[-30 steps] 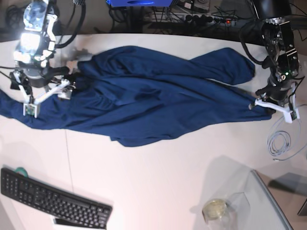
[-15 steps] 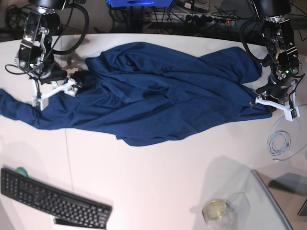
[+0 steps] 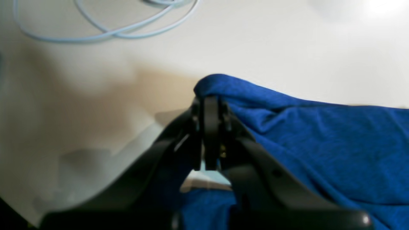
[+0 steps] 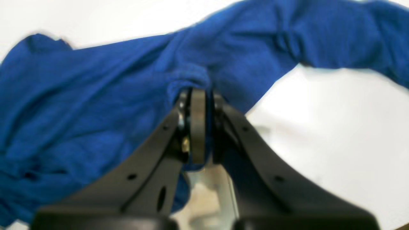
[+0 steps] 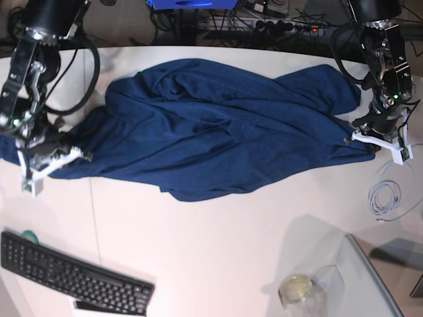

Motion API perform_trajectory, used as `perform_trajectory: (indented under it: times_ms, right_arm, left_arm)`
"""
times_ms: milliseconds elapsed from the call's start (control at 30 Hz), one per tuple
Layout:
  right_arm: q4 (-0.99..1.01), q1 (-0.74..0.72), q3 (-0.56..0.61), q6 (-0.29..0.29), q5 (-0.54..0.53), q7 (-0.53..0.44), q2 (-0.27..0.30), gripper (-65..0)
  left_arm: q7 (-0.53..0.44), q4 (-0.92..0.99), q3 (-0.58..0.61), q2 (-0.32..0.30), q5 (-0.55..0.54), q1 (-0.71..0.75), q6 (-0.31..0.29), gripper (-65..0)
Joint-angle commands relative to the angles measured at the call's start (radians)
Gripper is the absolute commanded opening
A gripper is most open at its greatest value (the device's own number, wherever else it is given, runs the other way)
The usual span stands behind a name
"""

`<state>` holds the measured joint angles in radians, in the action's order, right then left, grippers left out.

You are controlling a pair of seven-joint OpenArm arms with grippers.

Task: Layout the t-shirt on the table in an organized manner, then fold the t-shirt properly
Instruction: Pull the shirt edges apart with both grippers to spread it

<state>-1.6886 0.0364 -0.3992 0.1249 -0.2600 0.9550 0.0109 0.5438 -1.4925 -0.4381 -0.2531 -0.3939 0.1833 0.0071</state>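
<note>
Both grippers clamped on a rumpled t-shirt

A keyboard point(image 5: 73, 276) lies nearest; beyond it the t-shirt point(image 5: 218, 132) sprawls bunched across the table point(image 5: 218, 244), its left edge pinched in the right gripper point(image 5: 63, 156), its right edge in the left gripper point(image 5: 351, 137).

— How much of the t-shirt point(image 5: 218, 125) can you make out?

— Not all. Its far-left end slips behind the right arm point(image 5: 26, 79), and the folds bury whatever lies underneath. Up close both wrist views are soft, the cloth edges smeared.

— And the pincers?

— The right pincer point(image 4: 198, 95) has its tips buried in fabric. The left pincer point(image 3: 209, 102) likewise.

— The near side?

— The keyboard point(image 5: 73, 277) runs off the left edge; the glass panel point(image 5: 380, 277) off the right.
</note>
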Motion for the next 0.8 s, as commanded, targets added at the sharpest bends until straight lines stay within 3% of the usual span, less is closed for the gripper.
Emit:
perform_trajectory:
  times_ms: [0,200,400,500,600,767]
  right_arm:
    - [-0.021,-0.034,-0.002,0.003,-0.003,-0.001,0.016,-65.0]
    - [0.006,-0.175,0.003,0.003,0.000,0.012,0.054,-65.0]
    - [0.336,-0.372,0.004,0.003,0.001,-0.015,0.108,-62.9]
    - [0.473,-0.412,0.036,0.003,0.003,-0.035,0.153,-45.6]
    - [0.424,-0.356,0.105,0.003,-0.009,0.011,0.191,-26.0]
    - [0.028,-0.059,0.026,0.003,-0.172,0.066,0.143,-23.3]
  left_arm:
    - [-0.023,-0.033,-0.006,-0.012,-0.001,-0.006,-0.002,-65.0]
    - [-0.021,-0.087,-0.005,-0.012,-0.003,-0.011,-0.002,-65.0]
    - [-0.021,-0.099,0.065,0.004,0.003,-0.024,-0.002,-65.0]
    - [-0.021,-0.099,0.104,0.011,0.003,-0.023,0.000,-65.0]
    - [-0.021,-0.096,0.137,0.011,0.003,-0.018,0.001,-65.0]
    - [-0.021,-0.092,0.127,0.011,0.003,-0.014,0.001,-65.0]
